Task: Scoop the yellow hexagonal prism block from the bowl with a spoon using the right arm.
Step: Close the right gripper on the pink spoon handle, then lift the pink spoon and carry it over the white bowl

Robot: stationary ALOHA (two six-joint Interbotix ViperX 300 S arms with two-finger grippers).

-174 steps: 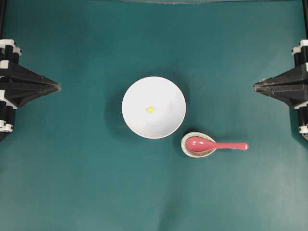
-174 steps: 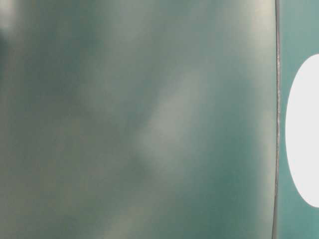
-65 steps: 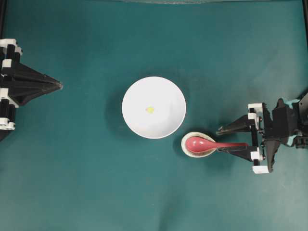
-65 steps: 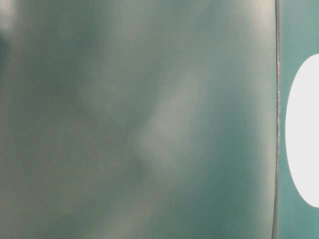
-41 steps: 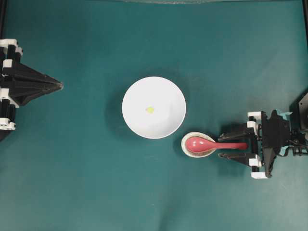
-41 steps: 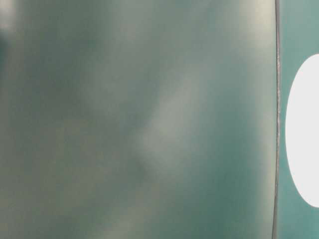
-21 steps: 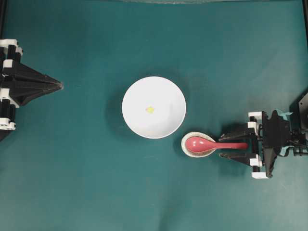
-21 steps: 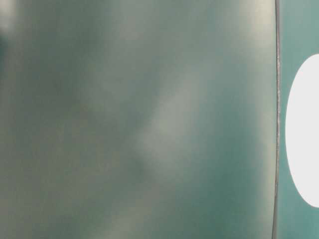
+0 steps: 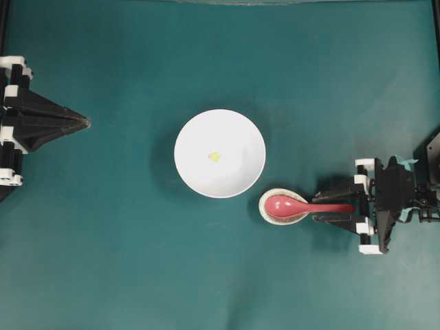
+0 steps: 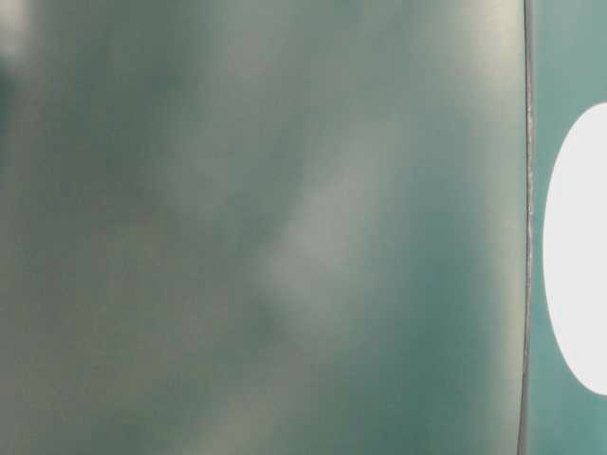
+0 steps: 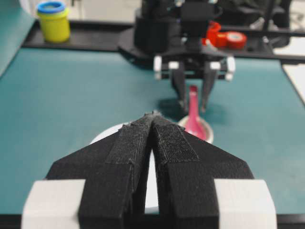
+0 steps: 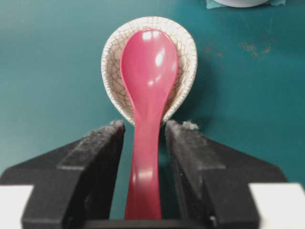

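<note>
Right wrist view | step: grabbing spoon handle | right claw apart, straddling it, gaps visible | left claw together | next: squeeze, lift toward bowl

Flat teal table surface, matte, lightly scuffed in the right wrist view. Resting directly on it: round white bowl near centre; small crackle-glazed spoon rest just beside the bowl at its 4 o'clock, a narrow gap between. Seen from the left wrist view, beyond the far table edge: yellow cup with blue rim at 11 o'clock, red tape roll at 1 o'clock.
</note>
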